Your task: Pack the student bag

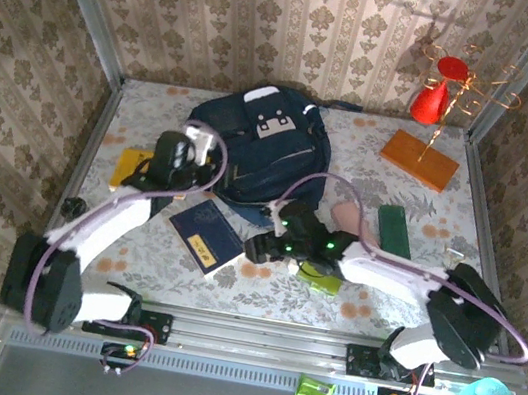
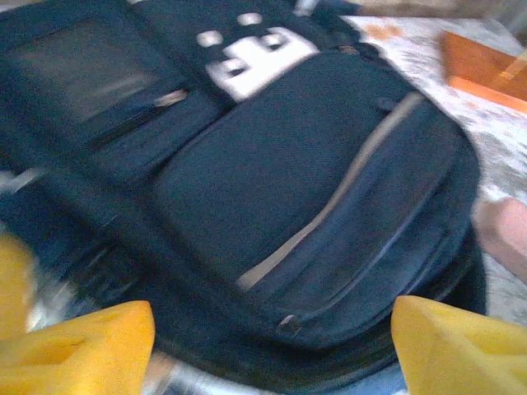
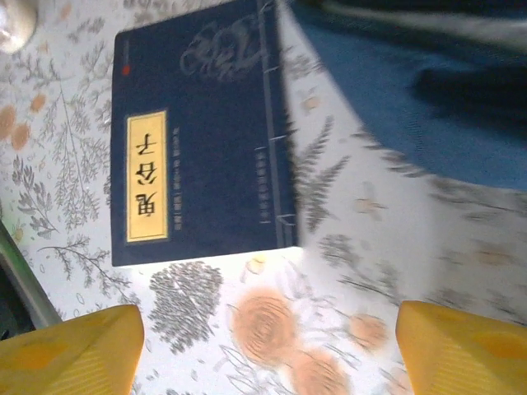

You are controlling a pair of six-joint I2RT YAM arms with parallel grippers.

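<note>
Navy fabric: the student bag (image 1: 262, 147) lies toward the back of the bench (image 1: 365, 138), with the blue notebook (image 1: 205, 235) loose beside it. The left hand (image 2: 273, 306) and right hand (image 3: 270, 309) both gape apart, empty. Packing looks barely begun, I'd say.

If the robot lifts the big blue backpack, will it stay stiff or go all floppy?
Probably floppy: the student bag is soft fabric lying slumped on the table. It likely won't roll, being broad and flat. Pushed, it may bunch rather than slide.
</note>
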